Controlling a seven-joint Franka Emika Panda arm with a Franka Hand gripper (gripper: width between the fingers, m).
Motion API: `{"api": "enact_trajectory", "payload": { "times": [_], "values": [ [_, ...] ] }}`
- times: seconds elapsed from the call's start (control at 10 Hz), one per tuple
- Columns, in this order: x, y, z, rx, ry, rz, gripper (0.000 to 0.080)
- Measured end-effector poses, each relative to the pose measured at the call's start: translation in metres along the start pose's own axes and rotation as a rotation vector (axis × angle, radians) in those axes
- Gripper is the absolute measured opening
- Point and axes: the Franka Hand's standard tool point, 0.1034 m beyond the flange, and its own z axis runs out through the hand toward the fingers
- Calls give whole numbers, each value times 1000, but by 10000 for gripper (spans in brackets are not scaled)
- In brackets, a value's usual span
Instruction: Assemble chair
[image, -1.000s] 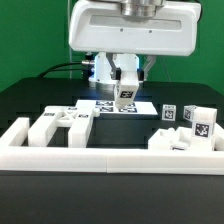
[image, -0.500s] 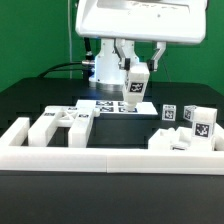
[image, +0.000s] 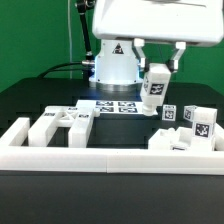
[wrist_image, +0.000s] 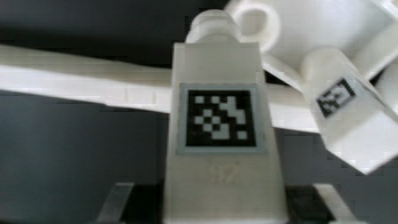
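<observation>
The chair bar (image: 155, 88) has moved up and toward the exterior view's right since a second ago, away from over the marker board (image: 100, 104). It now hangs in the air above the loose pieces (image: 190, 125) on that side. It is a white, square, nearly upright bar with a black-and-white tag on its face, and the gripper (image: 156, 72) pinches it near the top with its jaws set narrow.

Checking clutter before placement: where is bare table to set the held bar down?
Bare table lies between the marker board, the border rail, the left chair parts and the right chair parts, sides as in the exterior view. Both groups are crowded.
</observation>
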Motion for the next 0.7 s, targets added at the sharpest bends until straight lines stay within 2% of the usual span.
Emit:
{"api": "enact_trajectory", "payload": {
  "times": [0.4,0.6,0.7],
  "values": [
    [-4,3,3,-2,-4,-3,291],
    [-5,-7,14,26,-9,53,291],
    [-4,-9,18,26,1,50,291]
  ]
}}
